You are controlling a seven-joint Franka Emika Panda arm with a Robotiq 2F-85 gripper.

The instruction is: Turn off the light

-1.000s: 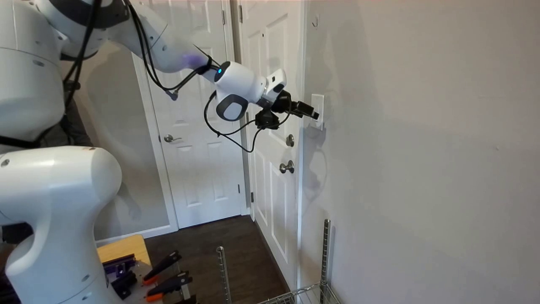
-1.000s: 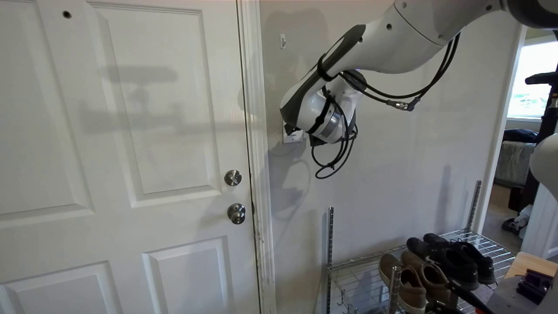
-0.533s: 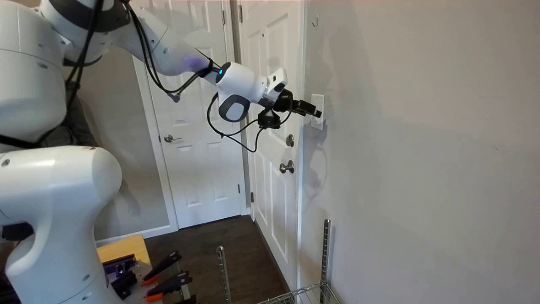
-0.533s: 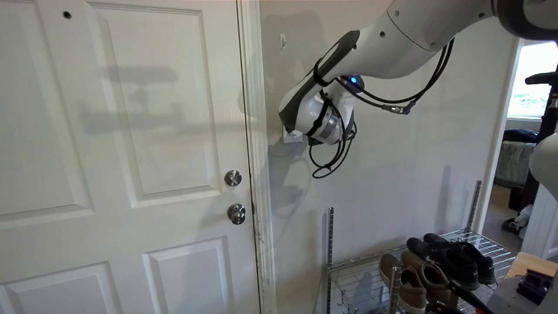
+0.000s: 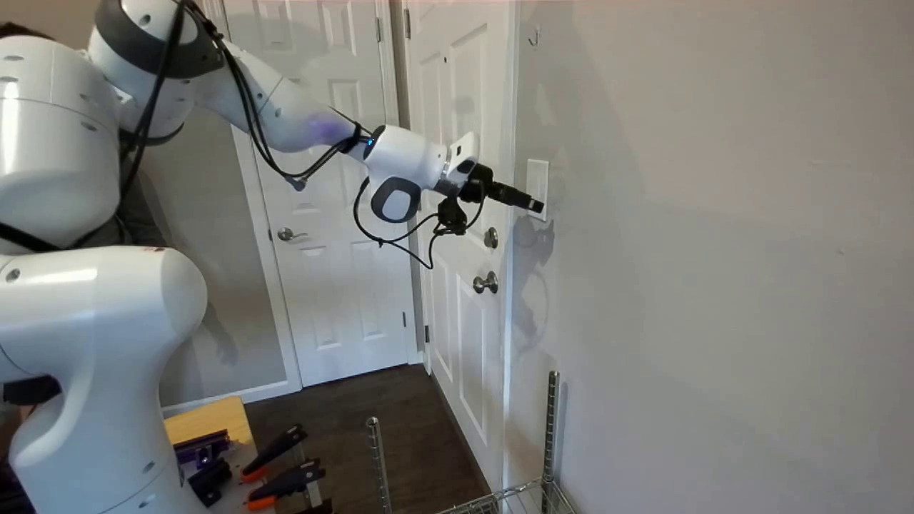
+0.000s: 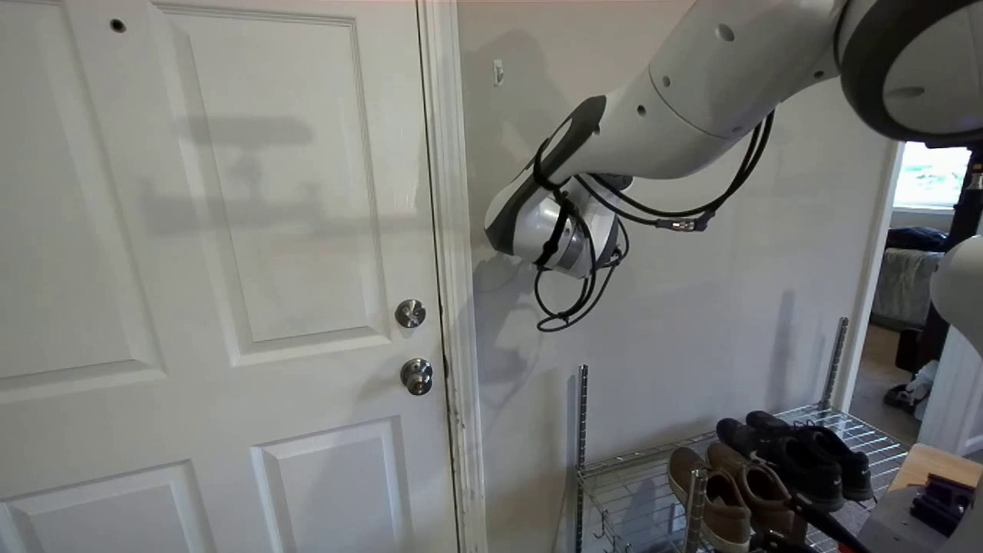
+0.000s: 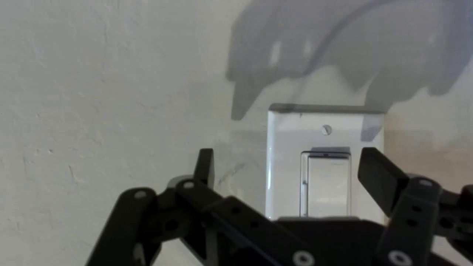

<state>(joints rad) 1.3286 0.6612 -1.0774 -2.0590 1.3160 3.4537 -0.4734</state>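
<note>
Lower before the wall (image 5: 714, 285) than half a second ago, my claw (image 7: 287, 159) stands with its fingers (image 7: 203, 166) apart, the light switch (image 7: 329, 184) between them in the wrist view, on its white plate (image 7: 284, 166) near the wall's edge by the door (image 5: 468, 343).

A home: shoes (image 6: 802, 465) racked near a panelled door (image 6: 230, 276).
</note>
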